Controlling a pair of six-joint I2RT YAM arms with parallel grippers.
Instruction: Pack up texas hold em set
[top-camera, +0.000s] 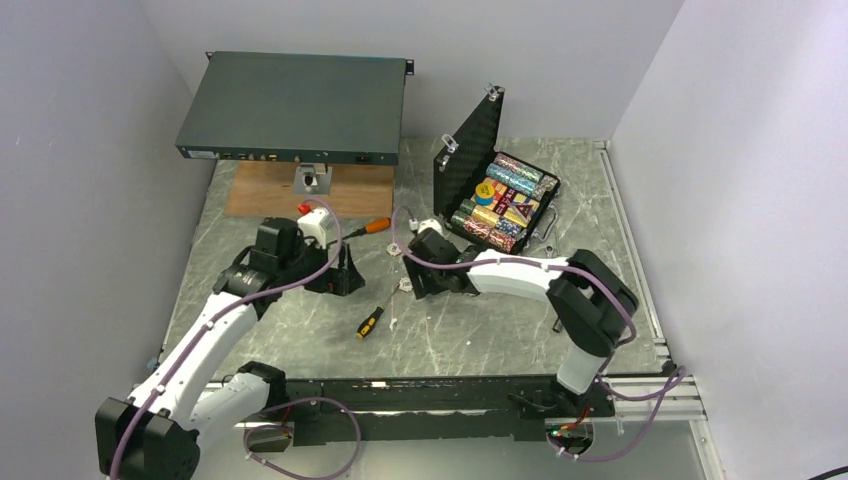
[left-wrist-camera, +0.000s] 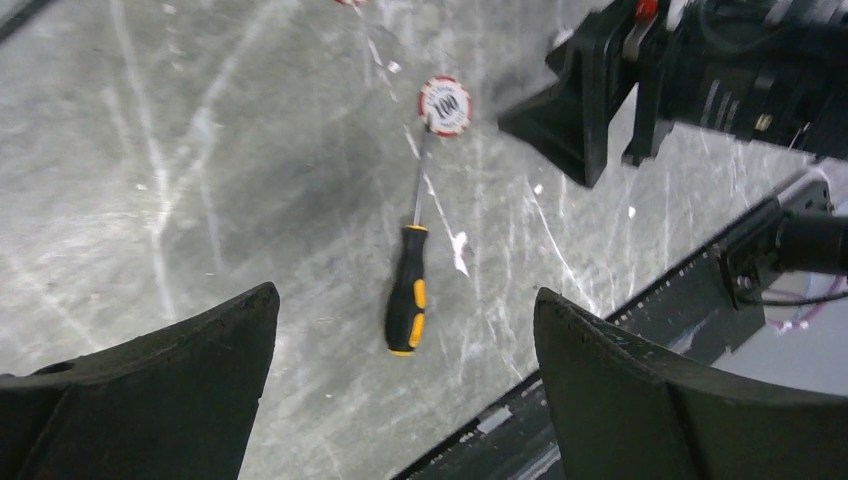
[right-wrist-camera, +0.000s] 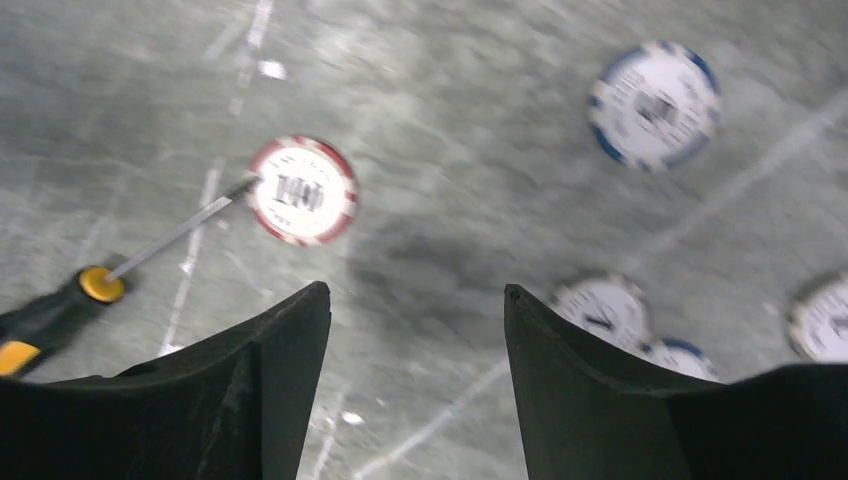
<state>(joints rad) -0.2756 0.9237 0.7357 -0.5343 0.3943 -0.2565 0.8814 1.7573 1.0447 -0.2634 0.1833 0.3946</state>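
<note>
Grey marbled table (top-camera: 470, 335) sat between white walls (top-camera: 90, 150). A red-white chip (right-wrist-camera: 302, 190) lay at the screwdriver (top-camera: 369, 322) tip. The left gripper (left-wrist-camera: 405, 300) gaped wide and the right gripper (right-wrist-camera: 415, 295) was part open, both empty.

A dark-green rack unit (top-camera: 295, 105) sits behind an orange screwdriver (top-camera: 377, 226) and a black-yellow screwdriver (top-camera: 370, 321).

Grey table (top-camera: 480, 335): loose chips (right-wrist-camera: 302, 190); screwdrivers (top-camera: 369, 322); case (top-camera: 470, 150)

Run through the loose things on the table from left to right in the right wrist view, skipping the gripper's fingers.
screwdriver → red-rimmed chip → blue-rimmed chip → chip cut off at the right edge. The two pale chips low down overlap the blue-rimmed one's span, so they are left out.
</note>
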